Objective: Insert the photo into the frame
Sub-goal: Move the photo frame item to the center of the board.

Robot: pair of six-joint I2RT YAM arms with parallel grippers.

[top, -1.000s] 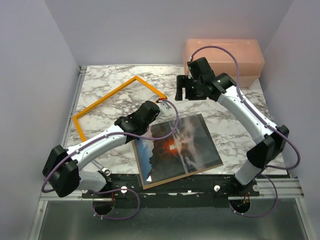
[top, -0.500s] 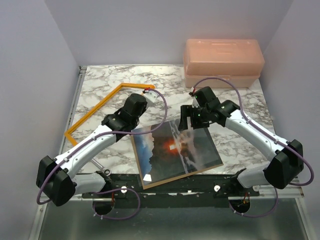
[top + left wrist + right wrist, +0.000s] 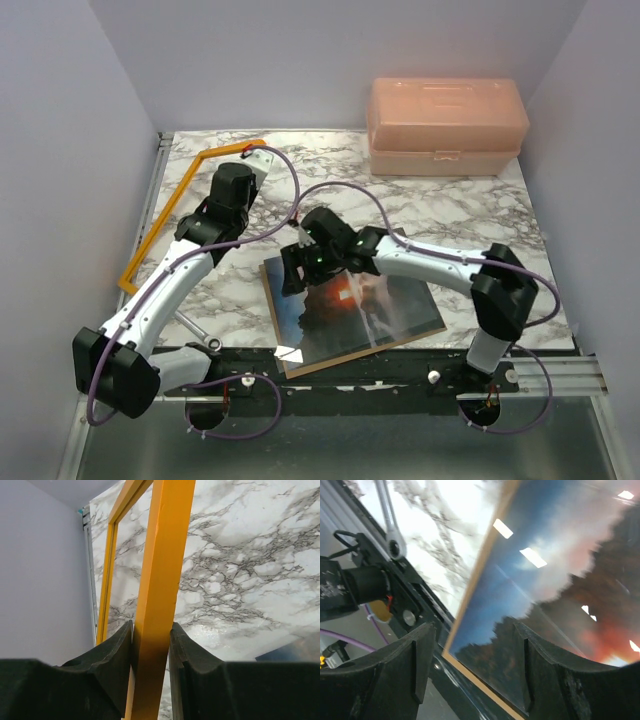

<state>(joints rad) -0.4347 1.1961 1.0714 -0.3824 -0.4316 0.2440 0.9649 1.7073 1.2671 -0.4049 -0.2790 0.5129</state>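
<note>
The left gripper (image 3: 255, 153) is closed tight on a rail of the orange frame (image 3: 160, 225), its fingers (image 3: 116, 647) pinching the wood from both sides. The frame sits along the far-left side of the marbled surface (image 3: 470, 210). The photo (image 3: 350, 310) lies face up on a brown backing board (image 3: 278, 335) at the near edge, beside a wrench (image 3: 195, 330). The right gripper (image 3: 298, 270) hovers over the photo's left part, jaws spread wide and holding nothing. A pink box (image 3: 445, 125) stands at the far right.
</note>
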